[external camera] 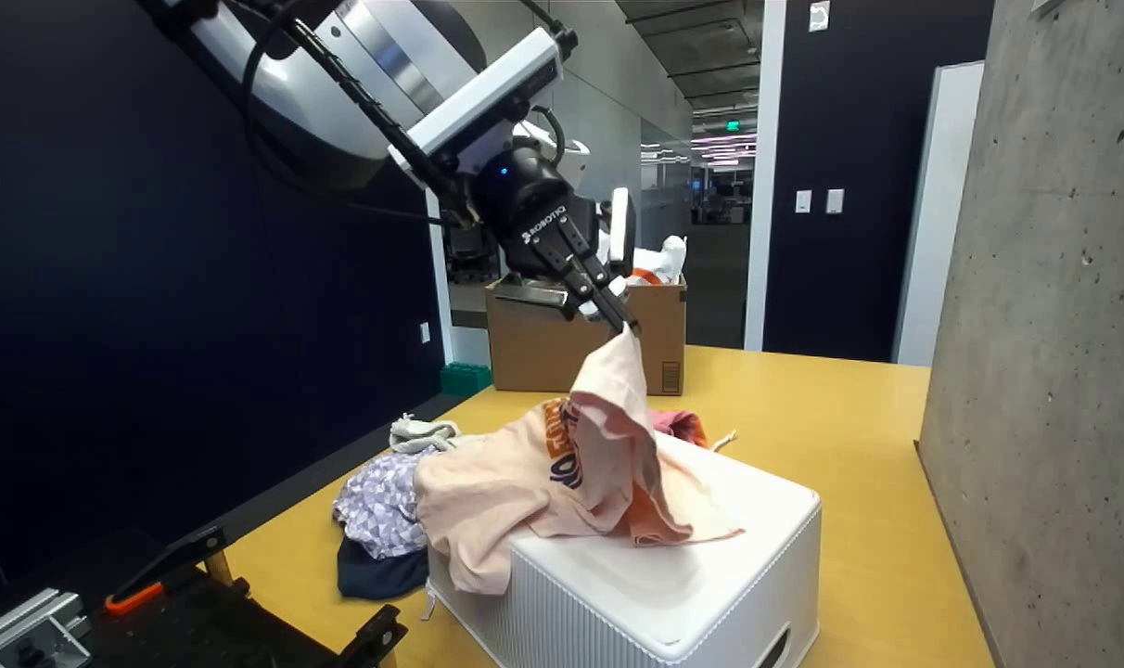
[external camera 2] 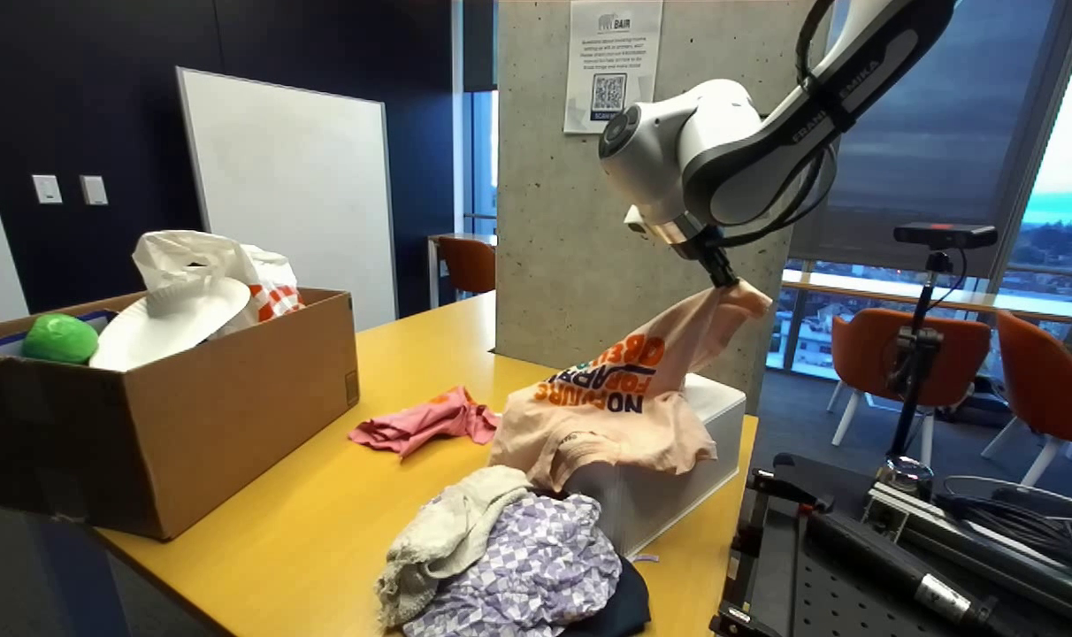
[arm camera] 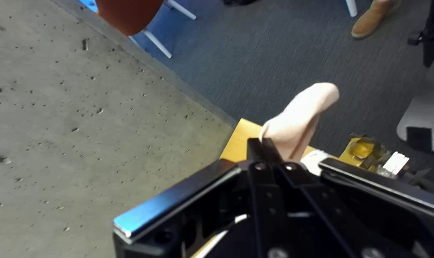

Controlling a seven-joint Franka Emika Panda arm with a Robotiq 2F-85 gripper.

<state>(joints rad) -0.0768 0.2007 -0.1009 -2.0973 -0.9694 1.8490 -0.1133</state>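
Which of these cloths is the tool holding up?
The lettered peach shirt: its fabric rises into the tool; the pink cloth, cream cloth, purple cloth and navy cloth lie ungripped.

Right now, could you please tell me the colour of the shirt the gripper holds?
The shirt is pale peach, seen best in an exterior view.

Peach shirt [external camera 2: 620,425] (orange and navy lettering) | rumpled | one end pinched aloft | rest draped over white box [external camera: 720,561]

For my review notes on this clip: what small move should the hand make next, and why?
Probably opening the hand to let go: it pinches the raised end of the peach shirt, while the lower part drapes over the white box.
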